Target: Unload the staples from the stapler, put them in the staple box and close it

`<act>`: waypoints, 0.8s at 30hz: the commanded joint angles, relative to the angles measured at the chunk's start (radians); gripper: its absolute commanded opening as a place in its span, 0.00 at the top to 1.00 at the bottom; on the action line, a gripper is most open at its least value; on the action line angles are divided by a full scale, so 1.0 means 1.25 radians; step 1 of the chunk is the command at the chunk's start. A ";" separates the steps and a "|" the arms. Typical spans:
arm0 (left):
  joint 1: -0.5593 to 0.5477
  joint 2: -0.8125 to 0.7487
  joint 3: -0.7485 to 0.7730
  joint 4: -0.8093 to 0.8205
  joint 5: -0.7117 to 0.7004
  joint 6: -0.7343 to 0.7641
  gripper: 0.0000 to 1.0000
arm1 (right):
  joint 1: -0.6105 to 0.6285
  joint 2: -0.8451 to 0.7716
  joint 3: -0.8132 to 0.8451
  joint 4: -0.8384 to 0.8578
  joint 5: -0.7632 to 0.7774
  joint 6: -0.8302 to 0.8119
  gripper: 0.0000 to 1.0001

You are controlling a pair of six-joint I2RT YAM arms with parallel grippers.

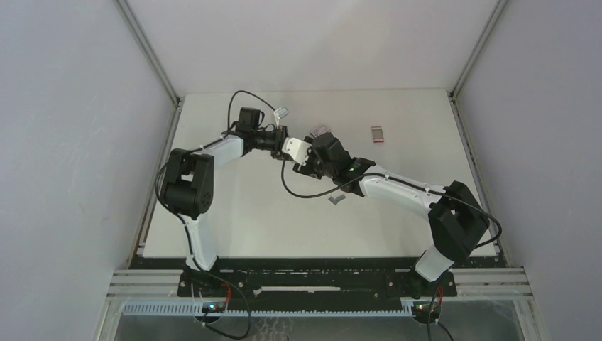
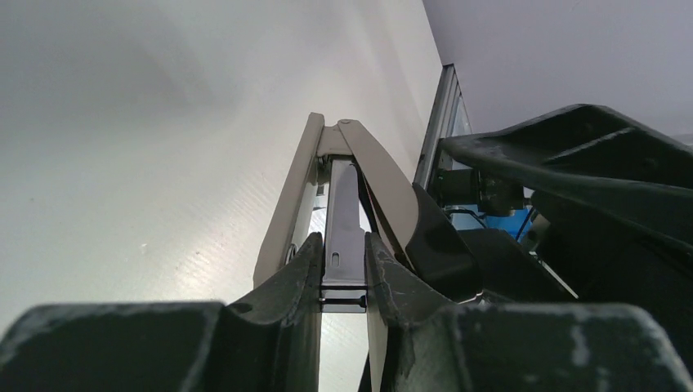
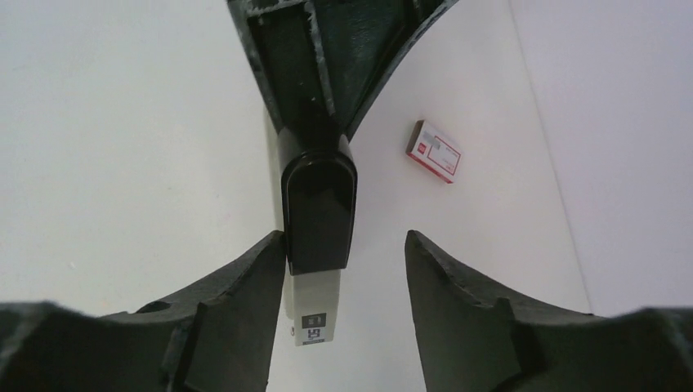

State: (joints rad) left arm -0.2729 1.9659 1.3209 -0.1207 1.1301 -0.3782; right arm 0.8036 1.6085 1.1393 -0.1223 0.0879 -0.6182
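The stapler (image 1: pixel 297 150) is held up over the middle of the table between both grippers. Its arms are splayed apart in the left wrist view. My left gripper (image 2: pixel 343 282) is shut on the stapler's (image 2: pixel 343 229) narrow silver middle bar, with a pale arm to its left. My right gripper (image 3: pixel 343 237) is open around the stapler's glossy black end (image 3: pixel 319 208), which lies against the left finger (image 3: pixel 245 286) with a wide gap to the other. A tiny grey strip, the staples (image 1: pixel 338 199), lies on the table below the right forearm.
A small red-and-white box (image 1: pixel 378 135) (image 3: pixel 434 151) lies at the back right of the table. A small pinkish piece (image 1: pixel 321 130) sits just behind the grippers. Grey walls close in both sides.
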 commanded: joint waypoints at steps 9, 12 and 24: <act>-0.002 -0.040 -0.076 0.217 -0.008 -0.180 0.96 | 0.043 0.027 0.082 0.057 0.119 0.036 0.25; -0.003 -0.043 -0.090 0.245 -0.023 -0.210 0.97 | 0.061 0.045 0.108 0.060 0.152 0.048 0.23; -0.003 -0.039 -0.124 0.343 -0.019 -0.291 0.97 | 0.091 0.121 0.129 0.136 0.295 0.059 0.21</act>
State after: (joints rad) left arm -0.2729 1.9659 1.1759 0.2035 1.0531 -0.6849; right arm 0.9066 1.7500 1.2617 -0.0387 0.3573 -0.5606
